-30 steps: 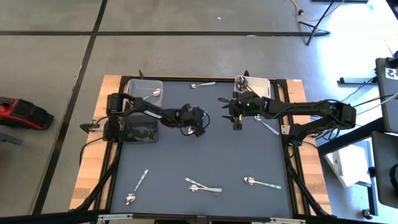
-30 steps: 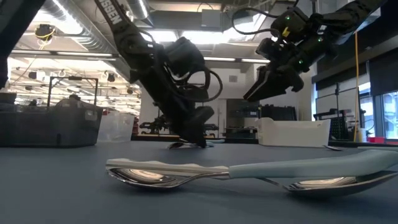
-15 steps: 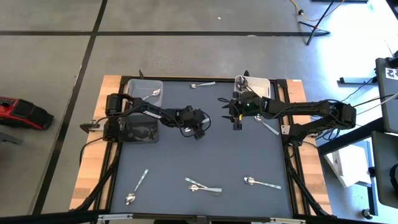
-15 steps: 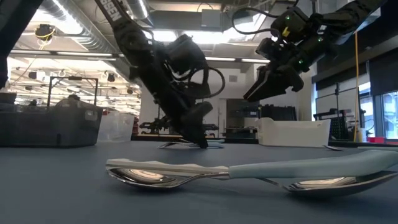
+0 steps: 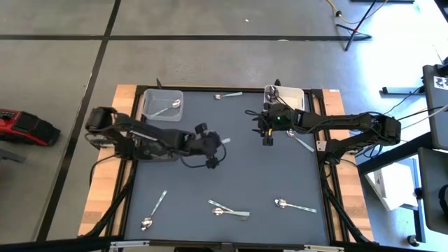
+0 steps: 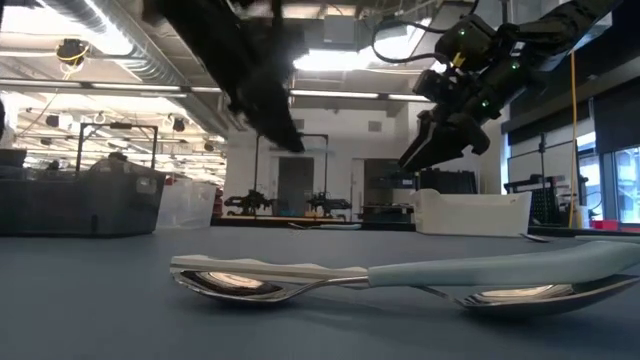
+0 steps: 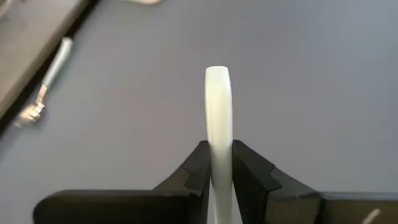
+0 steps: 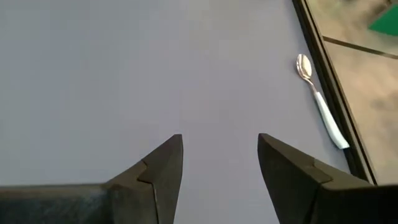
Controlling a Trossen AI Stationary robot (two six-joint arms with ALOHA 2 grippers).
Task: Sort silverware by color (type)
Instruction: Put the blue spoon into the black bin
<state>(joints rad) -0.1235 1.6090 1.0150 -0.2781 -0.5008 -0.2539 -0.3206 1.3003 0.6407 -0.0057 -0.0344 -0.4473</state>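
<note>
— While both arms hang over the dark grey table point(image 5: 231, 182), how many utensils can you count from above?

— Loose on the mat, five places: one silver spoon with a pale handle point(image 5: 152, 212) near the front left corner, a crossed pair of spoons point(image 5: 228, 208) at front centre, another spoon point(image 5: 294, 206) front right, one spoon point(image 5: 227, 94) at the far edge between the bins, and one beside the right arm point(image 5: 302, 143) near the right edge. The clear rectangular bin point(image 5: 162, 103) at the far left holds one more spoon point(image 5: 171, 107). A white rectangular bin point(image 5: 287, 94) sits at the far right; I can make out silver spoons in it. A dark bin point(image 5: 155, 148) lies under the left arm.

— How do the spoons look?

— Shiny metal bowls with pale blue-grey handles. In the low view the crossed pair point(image 6: 400, 280) lies flat, bowls pointing opposite ways, handles overlapping.

— And the left gripper point(image 5: 213, 150)?

— Lifted above the table left of centre, its fingers point(image 7: 193, 171) pinched nearly closed on a pale flat utensil handle point(image 7: 217, 118) that sticks out between them. The held end shows in the high view as a light sliver point(image 5: 224, 141).

— The right gripper point(image 5: 266, 134)?

— Above the far centre, near the white bin, fingers point(image 8: 165, 165) spread wide with nothing between them.
</note>
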